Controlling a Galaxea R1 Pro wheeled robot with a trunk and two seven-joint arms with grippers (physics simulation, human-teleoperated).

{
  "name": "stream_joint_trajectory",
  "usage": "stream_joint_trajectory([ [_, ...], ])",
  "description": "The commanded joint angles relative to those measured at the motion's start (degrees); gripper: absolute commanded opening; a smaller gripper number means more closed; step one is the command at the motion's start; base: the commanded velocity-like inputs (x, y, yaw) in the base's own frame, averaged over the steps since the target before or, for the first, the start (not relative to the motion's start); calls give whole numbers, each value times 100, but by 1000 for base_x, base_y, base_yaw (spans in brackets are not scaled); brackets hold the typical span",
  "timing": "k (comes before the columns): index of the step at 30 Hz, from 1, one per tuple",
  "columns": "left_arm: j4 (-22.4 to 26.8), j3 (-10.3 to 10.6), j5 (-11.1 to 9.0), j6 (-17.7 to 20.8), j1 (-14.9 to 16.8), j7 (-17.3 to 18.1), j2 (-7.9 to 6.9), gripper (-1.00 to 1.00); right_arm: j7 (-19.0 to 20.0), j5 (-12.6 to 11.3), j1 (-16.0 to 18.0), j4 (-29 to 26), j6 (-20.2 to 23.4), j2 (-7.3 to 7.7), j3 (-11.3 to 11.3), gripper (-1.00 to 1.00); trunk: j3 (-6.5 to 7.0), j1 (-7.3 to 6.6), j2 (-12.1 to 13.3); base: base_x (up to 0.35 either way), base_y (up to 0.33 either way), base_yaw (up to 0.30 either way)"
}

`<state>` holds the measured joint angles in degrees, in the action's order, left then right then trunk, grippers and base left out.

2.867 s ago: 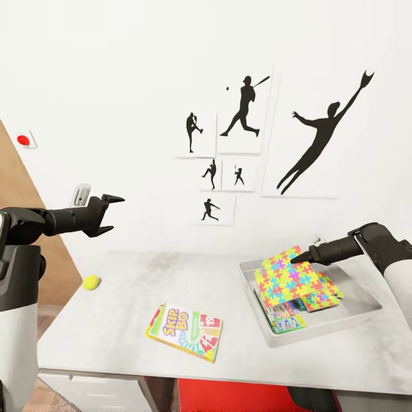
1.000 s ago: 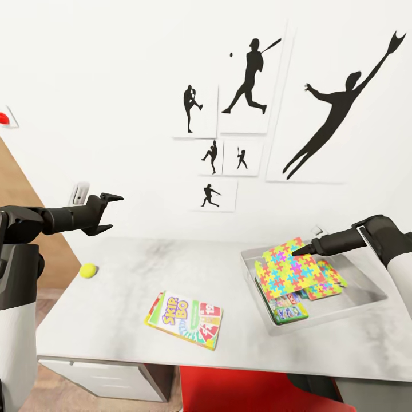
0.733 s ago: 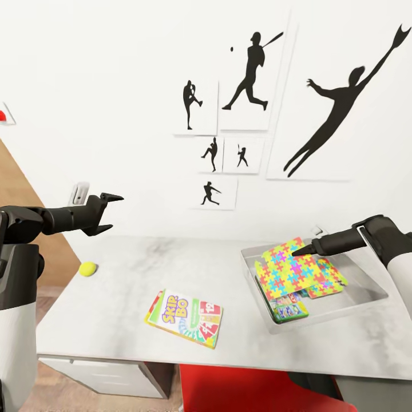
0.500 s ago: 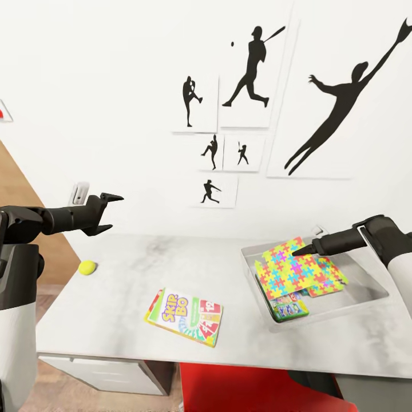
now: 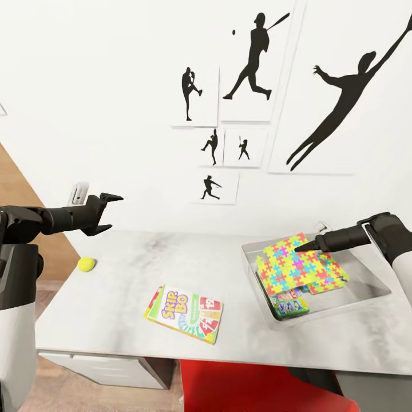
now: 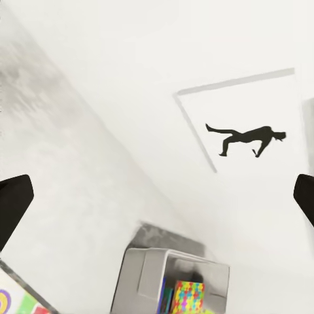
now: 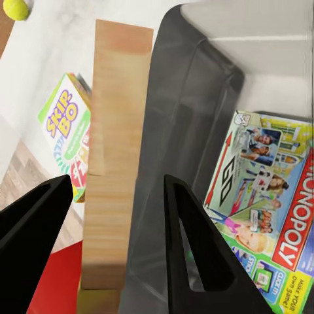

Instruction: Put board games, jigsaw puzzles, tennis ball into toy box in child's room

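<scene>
Looking out between two dark fingertips [image 6: 13, 206], spread wide with nothing between them and touching nothing. Straight ahead past the pincer, mostly plain white wall [image 6: 131, 52]. Hung on it beyond the tips, a white-framed picture [image 6: 245, 127] with a black baseball-player silhouette lying sideways in this shot. Nearer in, the mottled light grey table [image 6: 72, 190] stretching away toward the wall. Well ahead of the tips on that table, the light grey toy box [image 6: 147, 275], sloping wall facing this way. Poking above its rim, a slice of a multicoloured jigsaw puzzle [image 6: 188, 296]. Close under one tip, a bit of a printed game box [image 6: 16, 302].
</scene>
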<state>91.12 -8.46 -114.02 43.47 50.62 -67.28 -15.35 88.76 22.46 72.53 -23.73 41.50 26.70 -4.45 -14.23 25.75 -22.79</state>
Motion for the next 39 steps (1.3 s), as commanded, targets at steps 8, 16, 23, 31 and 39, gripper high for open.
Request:
stream_joint_trajectory([
  [8,2,-7,-41,38,9,-53,-2,100,36,-67,35,-46,47,68,1,-100,-61,3,-12,0,0,5],
  [16,2,-7,-41,35,8,-52,-3,100,36,-105,40,-70,-1,88,17,-100,-73,3,-12,0,0,-109],
  [23,2,-7,-41,35,7,-52,-3,100,41,-152,42,-77,-88,89,18,-100,-76,3,-12,0,0,-66],
  [31,2,-7,-41,37,5,-56,-3,100,44,-196,42,-78,-115,75,7,-100,-77,3,-12,0,0,-19],
  [39,2,-7,-35,36,7,-57,-3,100,44,-215,42,-79,-122,49,-4,-100,-98,3,-12,0,0,-5],
])
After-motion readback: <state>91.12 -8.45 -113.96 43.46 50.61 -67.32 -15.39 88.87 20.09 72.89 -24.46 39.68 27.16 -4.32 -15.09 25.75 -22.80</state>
